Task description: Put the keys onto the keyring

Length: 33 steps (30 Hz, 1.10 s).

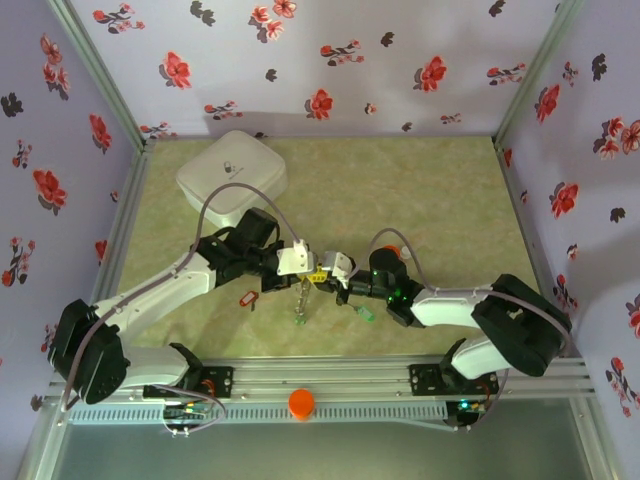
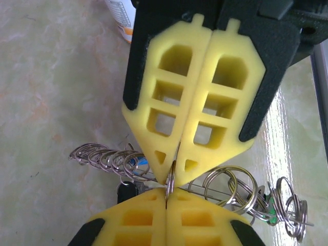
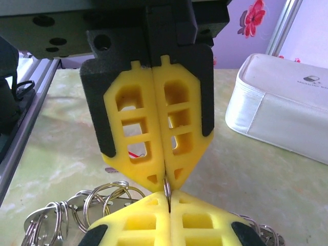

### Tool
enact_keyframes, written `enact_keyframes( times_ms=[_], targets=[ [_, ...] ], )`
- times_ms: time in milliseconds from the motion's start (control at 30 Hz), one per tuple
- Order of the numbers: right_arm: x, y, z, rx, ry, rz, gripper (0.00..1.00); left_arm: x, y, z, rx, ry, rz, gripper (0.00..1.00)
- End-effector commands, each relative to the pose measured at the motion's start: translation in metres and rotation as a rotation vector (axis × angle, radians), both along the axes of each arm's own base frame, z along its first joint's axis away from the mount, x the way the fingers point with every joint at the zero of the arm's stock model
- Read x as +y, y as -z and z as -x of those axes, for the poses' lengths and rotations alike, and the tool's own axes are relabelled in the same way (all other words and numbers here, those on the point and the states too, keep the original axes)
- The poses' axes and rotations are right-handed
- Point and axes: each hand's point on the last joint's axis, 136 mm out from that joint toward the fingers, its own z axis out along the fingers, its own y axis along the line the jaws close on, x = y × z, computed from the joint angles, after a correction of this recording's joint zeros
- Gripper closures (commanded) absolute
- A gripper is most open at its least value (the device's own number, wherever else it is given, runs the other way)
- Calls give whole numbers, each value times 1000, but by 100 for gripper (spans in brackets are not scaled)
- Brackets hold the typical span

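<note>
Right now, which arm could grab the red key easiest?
Left, probably: the red-tagged key lies on the left gripper's side; the right gripper would reach across. Both are shut on a small ring.

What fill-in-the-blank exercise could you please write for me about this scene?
1. The left gripper and right gripper meet tip to tip, jaws ____ on one small ring.
2. The white box sits in the far ____ corner of the table.
3. The loose key left of the grippers has a ____ tag.
Missing words: shut, left, red.
</note>
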Motion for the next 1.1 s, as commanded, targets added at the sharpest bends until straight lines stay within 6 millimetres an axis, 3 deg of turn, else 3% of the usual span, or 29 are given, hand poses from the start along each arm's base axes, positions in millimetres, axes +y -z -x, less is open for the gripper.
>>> enact_keyframes(
  times_ms=[0, 100, 300, 433, 700, 1067],
  targets=[
    [6, -14, -2, -19, -13, -39, 100, -6, -21, -2, -35, -3, 87, 93],
    [4, -14, -4, -21, 4, -43, 100, -5, -31, -3, -77, -12, 128, 77],
    [-1, -19, -8, 8, 13, -96, 100, 14, -60, -25, 12, -164, 391, 66],
    [-3, -21, -8, 25, 11, -119, 100, 15, -46, -10, 9, -97, 450, 66],
    [-6, -25, -5, 32, -8, -137, 100, 8, -39, -14, 30, -134, 638, 68],
    [-5, -29, -1, 52, -34, -152, 100, 2, -13, 0, 118, -69, 564, 69]
  ],
)
